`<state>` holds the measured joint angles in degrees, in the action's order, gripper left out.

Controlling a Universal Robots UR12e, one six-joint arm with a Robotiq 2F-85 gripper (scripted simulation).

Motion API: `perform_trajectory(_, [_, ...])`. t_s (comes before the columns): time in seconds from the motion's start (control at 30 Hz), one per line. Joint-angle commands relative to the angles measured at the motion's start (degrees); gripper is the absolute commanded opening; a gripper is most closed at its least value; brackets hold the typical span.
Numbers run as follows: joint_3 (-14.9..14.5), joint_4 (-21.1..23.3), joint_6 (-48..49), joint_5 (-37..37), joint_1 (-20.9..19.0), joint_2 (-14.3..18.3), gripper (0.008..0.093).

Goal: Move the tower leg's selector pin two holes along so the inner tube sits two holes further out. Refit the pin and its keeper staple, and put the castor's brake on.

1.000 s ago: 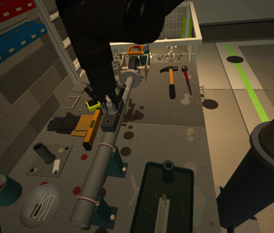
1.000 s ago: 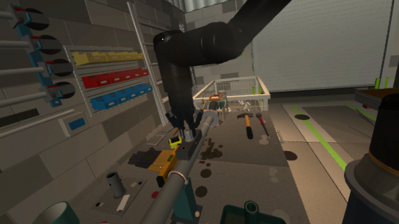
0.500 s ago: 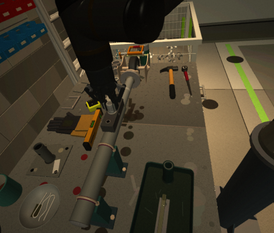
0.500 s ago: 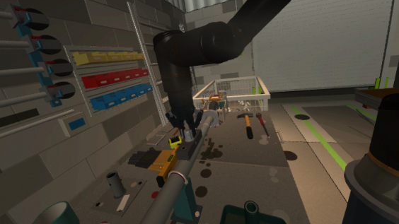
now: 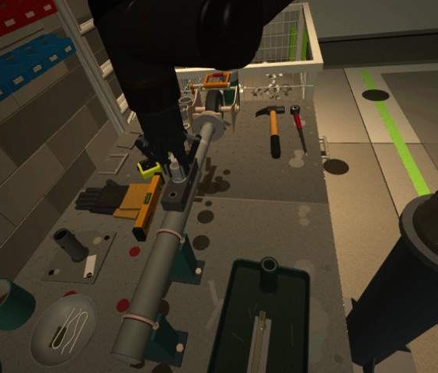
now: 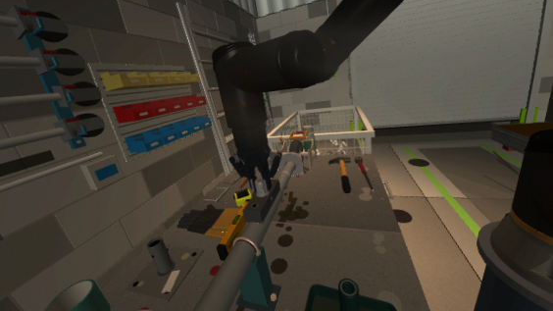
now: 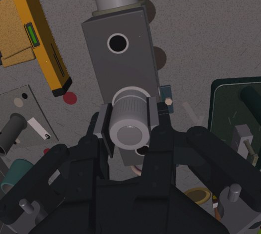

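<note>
My gripper point(image 7: 129, 119) point(image 5: 175, 166) point(image 6: 258, 185) hangs over the grey collar block point(image 7: 122, 57) point(image 5: 177, 192) of the tower leg, closed around the head of the grey selector pin point(image 7: 129, 122) point(image 5: 176, 170), which stands upright in the block. The leg's outer tube point(image 5: 151, 273) lies across two teal stands. The inner tube point(image 5: 203, 140) runs on toward the castor point(image 5: 214, 102) at the far end. An empty hole point(image 7: 117, 43) shows in the block beside the pin. Keeper staples point(image 5: 71, 327) lie in a grey dish at the near left.
Behind the castor stands a white wire basket point(image 5: 275, 52). A hammer point(image 5: 274, 128) and red tool point(image 5: 299, 126) lie to the right. An orange level point(image 5: 147, 206), gloves point(image 5: 101, 196) and a yellow tape measure point(image 5: 148, 168) lie left of the leg. A dark green tray point(image 5: 263, 317) sits near front.
</note>
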<state>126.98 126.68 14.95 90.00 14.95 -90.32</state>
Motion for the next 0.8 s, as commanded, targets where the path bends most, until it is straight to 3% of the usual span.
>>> perform_trajectory(0.0, [-0.1,0.0,0.0,0.0,0.0,0.0,0.0330])
perform_trajectory(0.4, [-0.1,0.0,0.0,0.0,0.0,0.0,0.0570])
perform_trajectory(0.77, [-0.1,0.0,0.0,0.0,0.0,0.0,0.0580])
